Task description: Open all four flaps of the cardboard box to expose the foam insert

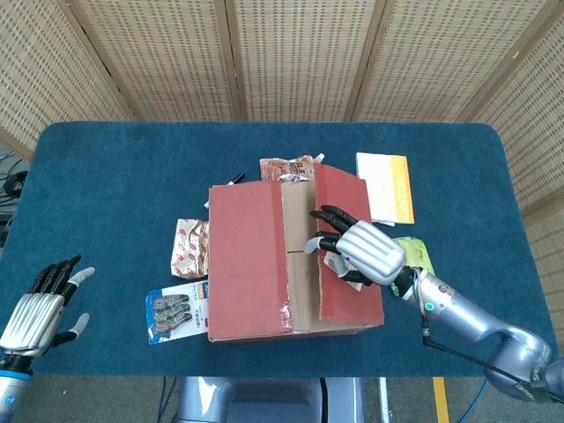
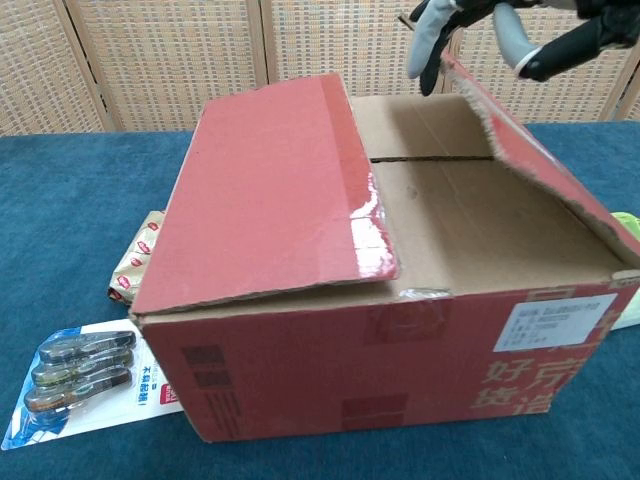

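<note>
cardboard box [image 1: 264, 264] | R flap [image 2: 540, 160] raised, right hand [image 1: 366, 253] fingers [image 2: 432, 40] gripping edge

The cardboard box [image 1: 291, 260] sits near the middle of the table [image 1: 123, 176], toward its front edge, with a snack pouch [image 1: 287, 168] just behind it and a booklet [image 1: 384, 188] behind and to its right. A small packet [image 1: 188, 248] lies against the box's left side, a blister card [image 1: 173, 311] lies in front of that packet near the front edge, and a wipes pack [image 1: 412, 254] lies just right of the box. The right hand [image 1: 361, 254] is over the box's right flap [image 2: 530, 160], while the left hand [image 1: 40, 308] hovers over the table's front left corner, well apart from everything on it.
</note>
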Available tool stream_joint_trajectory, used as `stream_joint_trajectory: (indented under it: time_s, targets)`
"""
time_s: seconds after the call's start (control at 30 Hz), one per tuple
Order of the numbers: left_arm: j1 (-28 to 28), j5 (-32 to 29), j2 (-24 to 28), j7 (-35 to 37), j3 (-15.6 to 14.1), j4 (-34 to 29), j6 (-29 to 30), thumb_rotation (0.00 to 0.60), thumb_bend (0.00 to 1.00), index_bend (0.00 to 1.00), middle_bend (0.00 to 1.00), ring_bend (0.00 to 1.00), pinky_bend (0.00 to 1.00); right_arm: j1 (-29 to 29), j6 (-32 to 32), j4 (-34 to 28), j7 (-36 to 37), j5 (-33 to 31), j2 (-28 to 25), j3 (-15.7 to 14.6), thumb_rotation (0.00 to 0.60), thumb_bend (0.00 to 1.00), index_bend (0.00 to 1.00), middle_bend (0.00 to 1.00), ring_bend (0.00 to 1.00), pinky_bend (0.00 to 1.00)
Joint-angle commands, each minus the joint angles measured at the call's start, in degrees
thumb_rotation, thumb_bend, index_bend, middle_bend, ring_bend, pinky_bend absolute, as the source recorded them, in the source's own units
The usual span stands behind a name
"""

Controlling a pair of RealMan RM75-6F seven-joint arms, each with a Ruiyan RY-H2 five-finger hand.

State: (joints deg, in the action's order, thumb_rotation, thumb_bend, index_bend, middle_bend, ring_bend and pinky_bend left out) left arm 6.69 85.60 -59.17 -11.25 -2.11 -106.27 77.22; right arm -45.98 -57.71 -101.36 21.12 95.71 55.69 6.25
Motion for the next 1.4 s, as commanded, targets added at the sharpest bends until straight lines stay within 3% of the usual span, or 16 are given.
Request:
stream_joint_trajectory:
  time_s: [0.03, 0.57, 0.9, 1.23, 1.4]
  targets:
    - [0.1, 0.0, 0.0, -0.2, 0.1, -0.1, 0.1, 0.591, 0.39, 0.14, 0.0, 0.03, 0.04, 1.1, -1.2, 0.1, 0.2, -0.5, -1.5, 0.0, 0.6, 1.0, 0.32, 0.43, 0.03, 0.0]
    - [0.9, 0.5, -0.8, -3.0, 0.7, -1.2, 0.3, 0.593, 0.39, 0.14, 0.0, 0.03, 0.04, 6.3, -5.3, 0.8, 1.6, -2.4, -10.6, 0.0, 0.6, 1.0, 0.32, 0.42, 0.03, 0.0]
    - [1.2, 0.4, -1.1, -4.0, 0.8, -1.6, 0.2, 0.592, 0.39, 0.14, 0.0, 0.03, 0.04, 8.2, -6.2, 4.4, 3.0, -5.5, -13.6, 1.0, 0.6, 0.99, 0.32, 0.36, 0.03, 0.0]
    - [1.1, 0.6, -1.0, -4.9, 0.6, -2.2, 0.5, 0.595, 0.39, 0.14, 0.0, 0.03, 0.04, 10.1, -5.9, 10.3, 6.7, -10.1, -13.2, 2.2, 0.6, 0.79, 0.31, 0.3, 0.0, 0.0]
    - [1.0, 0.6, -1.0, -5.1, 0.4, -2.4, 0.7, 0.592, 0.39, 0.14, 0.0, 0.03, 0.04, 11.1, -5.1, 13.7, 8.0, -11.1, -11.7, 2.0, 0.6, 0.75, 0.28, 0.28, 0.0, 0.0]
